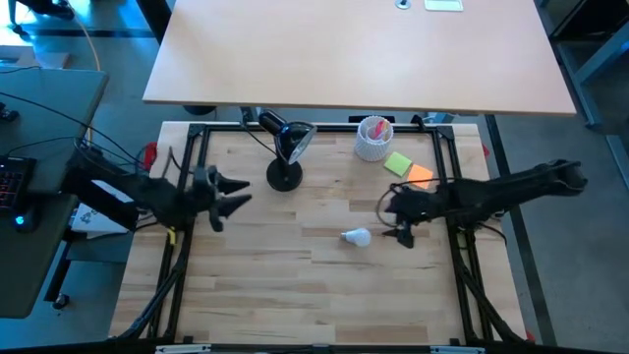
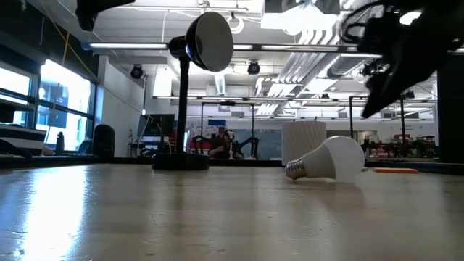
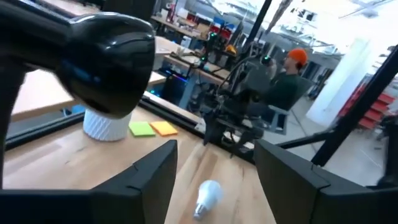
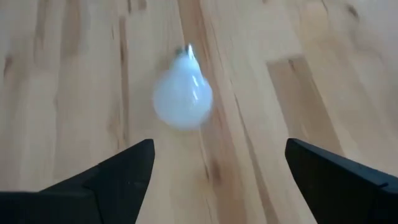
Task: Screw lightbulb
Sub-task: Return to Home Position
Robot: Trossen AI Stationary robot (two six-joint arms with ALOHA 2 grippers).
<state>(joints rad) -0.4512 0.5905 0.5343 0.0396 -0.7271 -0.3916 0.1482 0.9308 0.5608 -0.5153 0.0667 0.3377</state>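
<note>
Sideways, smooth rounded lightbulb (image 1: 357, 236), planked wooden table (image 1: 275, 285)

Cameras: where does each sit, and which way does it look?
High: overhead, looking straight down at the table; both arms show.
Low: table-top height, looking level across; lightbulb lying ahead, arms above.
Left wrist: on that arm, past the open left gripper toward the lamp.
Right wrist: looks down past the open right gripper.
All four share the lightbulb.
</note>
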